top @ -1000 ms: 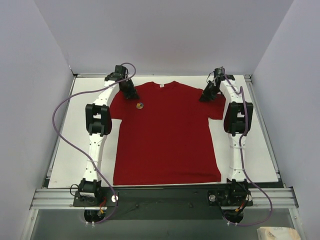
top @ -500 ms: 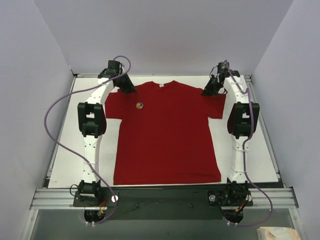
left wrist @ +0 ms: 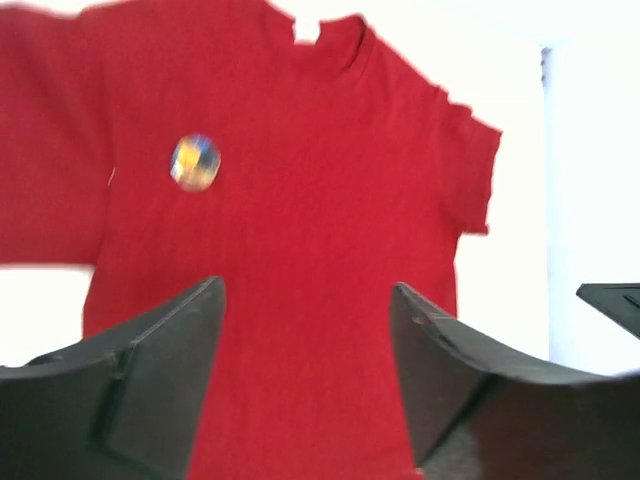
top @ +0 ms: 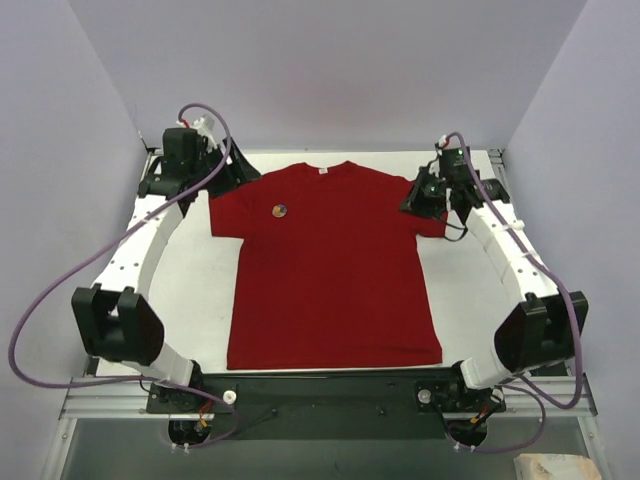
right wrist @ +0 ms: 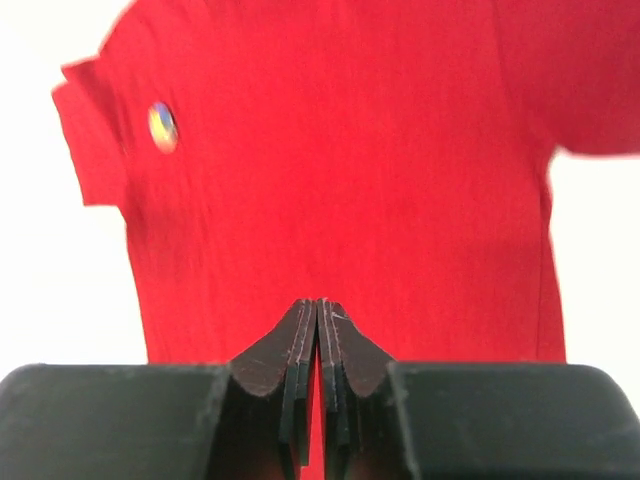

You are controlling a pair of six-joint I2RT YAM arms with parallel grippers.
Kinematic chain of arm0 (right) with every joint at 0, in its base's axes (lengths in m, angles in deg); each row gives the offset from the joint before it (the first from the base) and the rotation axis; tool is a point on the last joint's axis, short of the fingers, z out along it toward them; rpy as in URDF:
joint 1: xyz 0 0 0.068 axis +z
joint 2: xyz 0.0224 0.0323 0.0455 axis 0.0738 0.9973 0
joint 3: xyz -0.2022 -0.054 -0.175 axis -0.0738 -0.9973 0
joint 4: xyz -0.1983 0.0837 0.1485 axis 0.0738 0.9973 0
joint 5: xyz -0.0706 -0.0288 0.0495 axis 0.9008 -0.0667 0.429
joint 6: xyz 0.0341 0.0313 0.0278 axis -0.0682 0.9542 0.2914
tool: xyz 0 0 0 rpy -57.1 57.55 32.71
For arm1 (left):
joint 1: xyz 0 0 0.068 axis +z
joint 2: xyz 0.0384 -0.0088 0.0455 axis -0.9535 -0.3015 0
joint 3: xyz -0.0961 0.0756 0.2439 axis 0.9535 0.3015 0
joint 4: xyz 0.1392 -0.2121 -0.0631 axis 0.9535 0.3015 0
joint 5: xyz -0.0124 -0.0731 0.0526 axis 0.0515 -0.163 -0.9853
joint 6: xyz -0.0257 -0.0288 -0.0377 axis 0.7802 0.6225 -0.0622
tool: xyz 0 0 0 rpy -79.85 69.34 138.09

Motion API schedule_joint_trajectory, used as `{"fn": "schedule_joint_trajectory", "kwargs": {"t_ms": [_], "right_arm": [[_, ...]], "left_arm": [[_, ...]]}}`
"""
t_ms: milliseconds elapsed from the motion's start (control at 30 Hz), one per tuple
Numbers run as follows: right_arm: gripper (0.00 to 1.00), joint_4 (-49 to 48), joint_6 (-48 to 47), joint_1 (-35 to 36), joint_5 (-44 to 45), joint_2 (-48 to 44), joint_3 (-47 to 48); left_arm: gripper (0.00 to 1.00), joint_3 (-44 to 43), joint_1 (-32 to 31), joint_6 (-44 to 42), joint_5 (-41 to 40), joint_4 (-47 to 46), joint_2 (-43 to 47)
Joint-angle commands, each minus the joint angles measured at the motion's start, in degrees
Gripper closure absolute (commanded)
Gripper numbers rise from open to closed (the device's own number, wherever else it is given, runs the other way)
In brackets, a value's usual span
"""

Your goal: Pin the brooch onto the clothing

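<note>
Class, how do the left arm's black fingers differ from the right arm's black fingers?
The left arm's black fingers stand wide apart; the right arm's black fingers are pressed together. The left pair sits by the dark red T-shirt's left sleeve, the right pair by its right sleeve. Both are black.

White tbl (top: 180,300); grey walls (top: 330,70)

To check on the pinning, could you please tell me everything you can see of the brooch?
The brooch is a tiny round badge with orange, yellow and dark blue sections; its material is too blurred to judge. It lies flat, face up, on the chest of the dark red shirt, toward the robot's left side, below the collar. No pin or clasp shows, so whether it is fastened cannot be told. Only the shirt touches it.
</note>
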Motion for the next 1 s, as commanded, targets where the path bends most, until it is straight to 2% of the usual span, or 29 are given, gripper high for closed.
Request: {"fn": "schedule_joint_trajectory", "kwargs": {"t_ms": [0,133,167,233,267,300,333,367,567,767,967], "right_arm": [[0.91,0.29,-0.43,0.61,2.01,-9.34,-12.16],[0.8,-1.47,1.77,0.79,0.34,-21.01,-22.53],[0.73,-1.74,1.95,0.88,0.34,-22.97,-24.21],[0.66,-1.74,2.03,0.96,0.42,-28.49,-28.43],[0.58,-1.74,1.86,0.88,0.69,-30.26,-29.57],[0.54,-1.65,1.86,0.88,1.04,-32.02,-31.58],[0.5,-1.74,1.77,0.88,1.65,-34.82,-32.3],[0.42,-1.74,1.42,0.96,1.92,-35.98,-33.09],[0.18,-1.74,0.28,0.79,2.54,-39.51,-33.63],[0.04,-2.09,0.28,0.79,2.8,-41.09,-32.4],[0.0,-2.09,0.54,0.79,2.8,-41.88,-30.99]], "left_arm": [[0.2,12.57,-0.05,-0.33,-3.95,-2.38,12.31],[0.16,22.26,-0.31,1.43,-5.18,-2.48,23.05],[0.16,24.28,-0.32,1.52,-5.36,-2.39,24.99],[0.14,28.67,-0.49,1.78,-6.06,-0.9,30.18],[0.13,29.83,-0.49,1.78,-6.41,-0.46,32.81],[0.12,30.97,-0.49,1.78,-6.5,-0.1,33.96],[0.12,33.07,-0.49,1.78,-6.33,0.68,34.93],[0.12,33.96,-0.49,1.78,-5.72,0.95,36.42],[0.11,39.67,-0.4,1.08,-4.83,0.87,40.56],[0.1,38.89,-0.49,-0.85,-4.22,0.43,42.06],[0.09,37.84,-0.4,-1.99,-3.78,-0.63,42.5]]}}
